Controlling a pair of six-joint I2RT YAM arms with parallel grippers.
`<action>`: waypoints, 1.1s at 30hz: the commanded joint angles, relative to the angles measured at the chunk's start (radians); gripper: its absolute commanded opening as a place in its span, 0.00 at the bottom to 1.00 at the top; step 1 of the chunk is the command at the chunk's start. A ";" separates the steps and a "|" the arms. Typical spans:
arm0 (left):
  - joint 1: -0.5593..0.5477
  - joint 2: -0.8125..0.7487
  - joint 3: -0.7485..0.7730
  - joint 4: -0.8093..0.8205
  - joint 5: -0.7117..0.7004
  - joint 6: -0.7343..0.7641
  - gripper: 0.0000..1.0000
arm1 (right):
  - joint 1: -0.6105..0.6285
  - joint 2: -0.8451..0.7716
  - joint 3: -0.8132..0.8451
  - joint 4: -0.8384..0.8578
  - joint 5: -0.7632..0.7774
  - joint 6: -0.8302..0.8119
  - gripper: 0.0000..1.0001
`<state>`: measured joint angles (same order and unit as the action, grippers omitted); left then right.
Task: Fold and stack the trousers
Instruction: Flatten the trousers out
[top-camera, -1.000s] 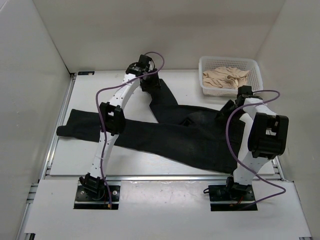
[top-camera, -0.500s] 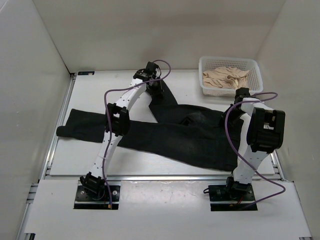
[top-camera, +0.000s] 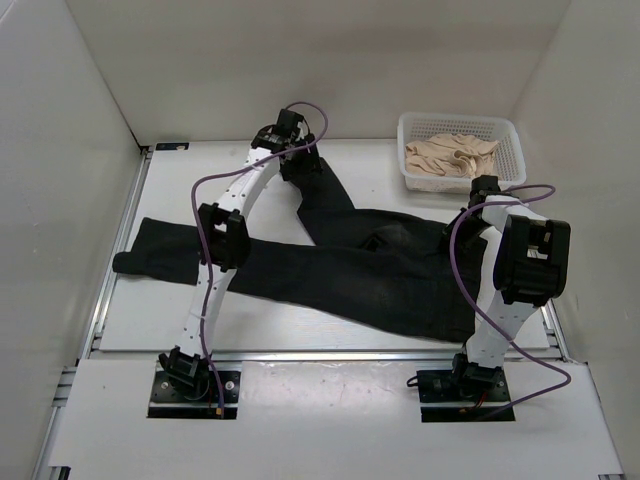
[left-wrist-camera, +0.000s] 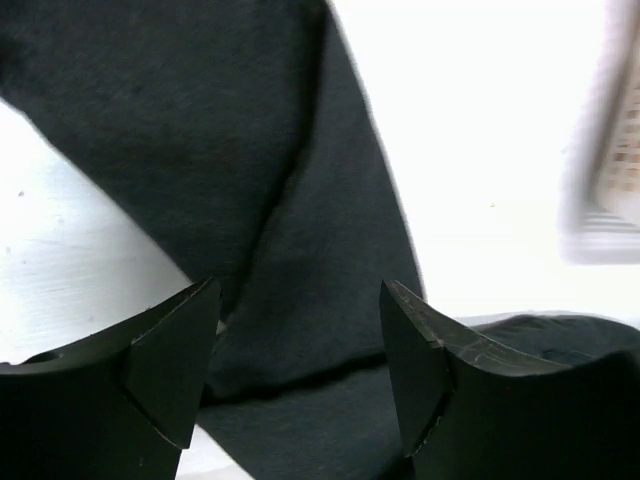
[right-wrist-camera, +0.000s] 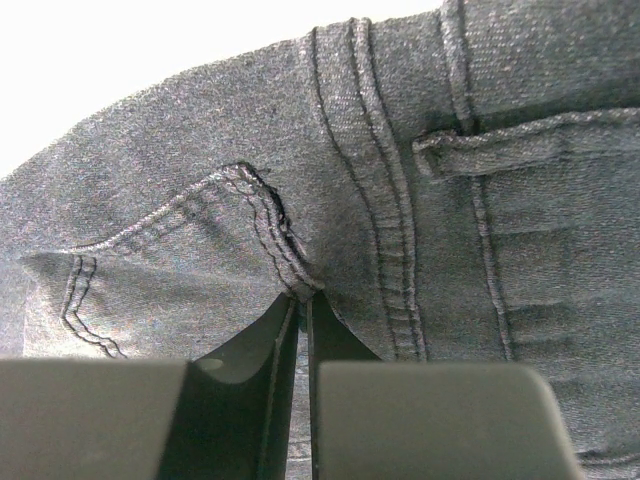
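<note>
Dark grey trousers (top-camera: 380, 270) lie spread flat on the white table, one leg running left and the other toward the back. My left gripper (top-camera: 297, 165) hovers over the far leg's end, open, with fabric (left-wrist-camera: 250, 150) below and nothing between its fingers (left-wrist-camera: 300, 290). My right gripper (top-camera: 470, 215) is at the waist end on the right. In the right wrist view it (right-wrist-camera: 303, 297) is shut on a small ridge of the trousers (right-wrist-camera: 450, 200) at a pocket seam.
A white mesh basket (top-camera: 510, 150) with a beige cloth (top-camera: 450, 155) in it stands at the back right, just behind the right arm. White walls enclose the table on the left, back and right.
My right gripper has gone from open to shut on the trousers' waist area. My left gripper shut briefly, shifted right, then came back and opened again.
</note>
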<state>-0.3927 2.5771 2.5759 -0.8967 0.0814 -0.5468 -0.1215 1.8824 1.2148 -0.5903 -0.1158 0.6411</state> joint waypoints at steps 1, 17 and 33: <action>0.000 -0.002 -0.032 -0.005 0.003 0.002 0.76 | 0.008 0.000 0.008 0.021 -0.001 -0.020 0.08; -0.018 0.048 -0.013 -0.005 0.135 0.051 0.43 | 0.008 0.000 0.028 0.003 -0.001 -0.020 0.10; 0.104 -0.405 -0.054 -0.005 0.058 0.028 0.10 | 0.008 0.021 0.017 -0.015 0.013 -0.029 0.11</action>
<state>-0.3592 2.4420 2.5114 -0.9386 0.1631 -0.5091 -0.1211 1.8824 1.2163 -0.5926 -0.1184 0.6277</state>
